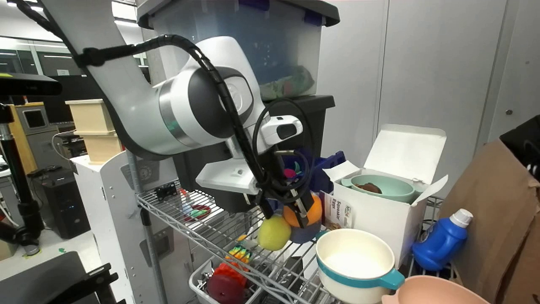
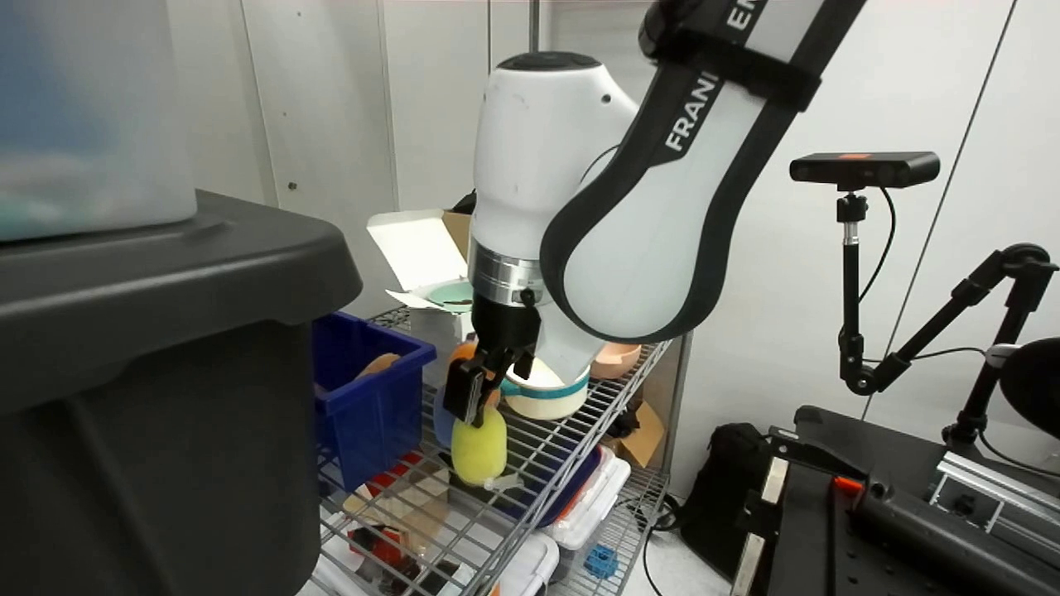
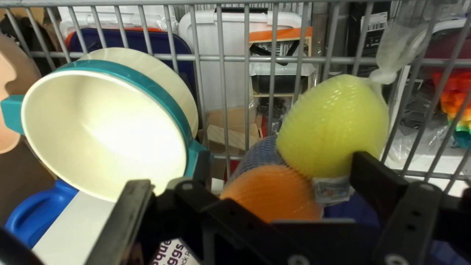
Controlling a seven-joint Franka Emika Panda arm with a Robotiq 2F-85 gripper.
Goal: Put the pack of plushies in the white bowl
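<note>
The pack of plushies is a netted bundle with a yellow, an orange and a blue-grey ball; its yellow ball shows in both exterior views (image 1: pixel 274 233) (image 2: pixel 479 447) and the wrist view (image 3: pixel 333 121). It rests on the wire shelf. The white bowl (image 1: pixel 354 253), cream inside with a teal band and handles, stands beside it and also shows in the wrist view (image 3: pixel 103 132); the arm partly covers it in an exterior view (image 2: pixel 546 406). My gripper (image 3: pixel 283 165) is open over the pack, fingers spread either side of the orange ball. Finger contact is unclear.
A white open box (image 1: pixel 371 217) holding a pale green bowl (image 1: pixel 392 190) stands behind the white bowl. A pinkish-tan bowl (image 1: pixel 436 291) and a blue bottle (image 1: pixel 441 242) are nearby. A dark blue bin (image 2: pixel 377 422) and a black tote (image 2: pixel 166 463) border the wire shelf (image 2: pixel 464 513).
</note>
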